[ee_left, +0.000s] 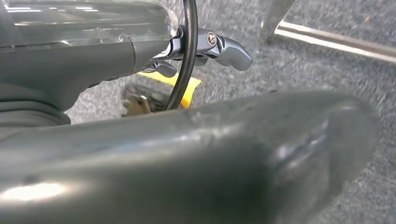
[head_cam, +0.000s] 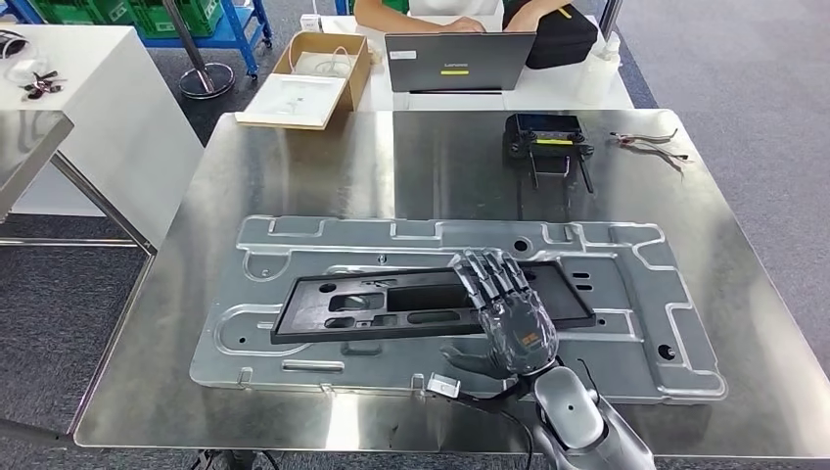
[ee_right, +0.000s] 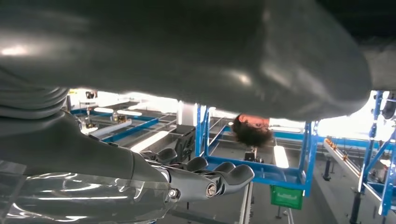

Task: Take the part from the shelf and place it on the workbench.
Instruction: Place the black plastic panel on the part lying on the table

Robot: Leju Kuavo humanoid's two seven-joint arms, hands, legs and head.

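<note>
Right hand (head_cam: 511,311) stretched flat over the black frame (head_cam: 431,302), fingers (head_cam: 489,274) spread and extended, thumb out to the side; apparently grasping nothing, though contact underneath the palm cannot be told from above. Seen also from the right wrist camera (ee_right: 205,179), fingers straight and free of any object. Left hand (ee_left: 205,46) hanging beside the body above grey carpet, only a few fingertips visible, held loosely with nothing in them; whether released or clenched cannot be told.

Black frame lying flat directly under and ahead of the right hand, long axis running left to right across the surface (head_cam: 294,166), slightly tilted (left end nearer the robot). Resting on a large silver stamped panel (head_cam: 646,323), itself flat on the surface with the same left-right orientation. Right hand over the frame's right portion, clearly the nearer of the two; left end of the frame well apart from it.

Judged from the layout: part already down on the workbench, withdrawal of the hand likely all that remains.

Farther out: a black controller (head_cam: 546,137) and loose cables (head_cam: 651,142) near the far edge; an open cardboard box (head_cam: 318,64) holding white packing, just beyond the surface; a laptop (head_cam: 458,61) with a person's arms behind it.
</note>
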